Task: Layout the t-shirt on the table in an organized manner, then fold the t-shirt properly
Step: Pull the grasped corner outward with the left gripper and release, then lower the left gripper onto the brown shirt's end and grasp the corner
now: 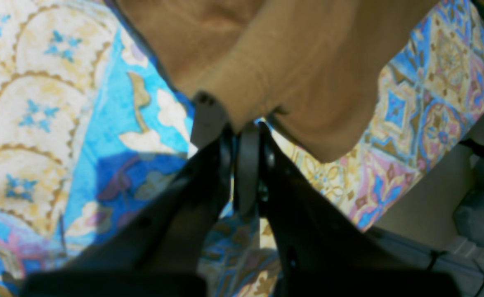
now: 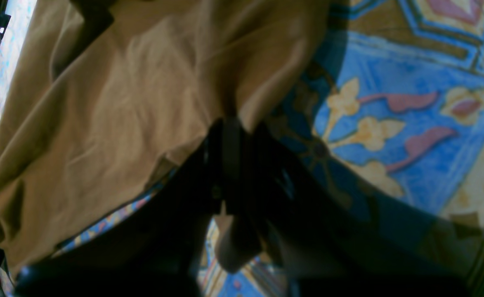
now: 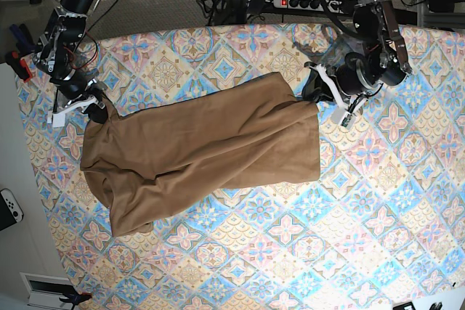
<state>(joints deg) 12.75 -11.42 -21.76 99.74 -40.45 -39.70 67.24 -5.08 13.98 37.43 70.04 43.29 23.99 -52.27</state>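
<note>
The tan-brown t-shirt (image 3: 203,150) lies stretched across the patterned table (image 3: 305,252), rumpled, with folds along its lower left. My left gripper (image 3: 314,96), on the base view's right, is shut on the shirt's upper right corner; in the left wrist view the black fingers (image 1: 246,132) pinch a tan fabric edge (image 1: 291,62) lifted above the table. My right gripper (image 3: 98,112), on the base view's left, is shut on the shirt's upper left corner; in the right wrist view it (image 2: 231,123) clamps the cloth (image 2: 122,123).
A white game controller (image 3: 9,207) lies off the table at the left. Cables and a power strip (image 3: 301,1) run behind the far edge. The table's right edge and floor equipment (image 1: 481,214) show in the left wrist view.
</note>
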